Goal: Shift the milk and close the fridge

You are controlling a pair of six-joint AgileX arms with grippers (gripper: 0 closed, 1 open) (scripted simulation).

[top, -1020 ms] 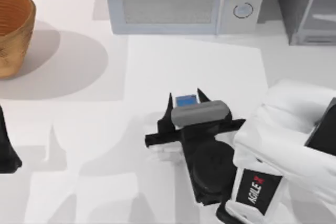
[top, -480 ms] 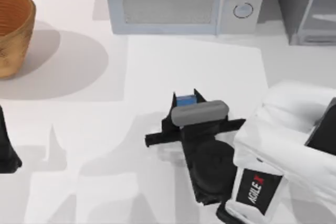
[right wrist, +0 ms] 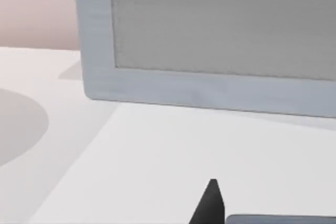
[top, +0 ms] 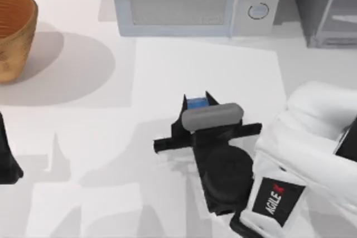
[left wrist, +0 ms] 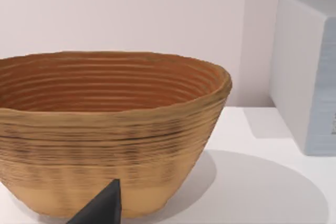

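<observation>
The right gripper (top: 195, 100) sits near the middle of the table (top: 83, 137), its 2 black fingers (top: 183, 106) pointing toward 12 o'clock. The milk (top: 196, 103) stands between them, its blue top showing just ahead of the gripper's grey block; the fingers hug its 2 sides, clamped on the carton. From the table's centre the carton lies slightly toward 3 o'clock.

The microwave (top: 189, 1) stands at 12 o'clock from the carton, well apart, with its 2 round knobs on its right face. The fridge (top: 326, 6) occupies the table's 1 to 2 o'clock corner, its pale glass door angled outward. A brown ribbed basket (top: 14, 29) rests at about 10 o'clock.

The left gripper (top: 6, 157) is parked at the table's 9 o'clock edge; whether its fingers are apart or together cannot be told.
</observation>
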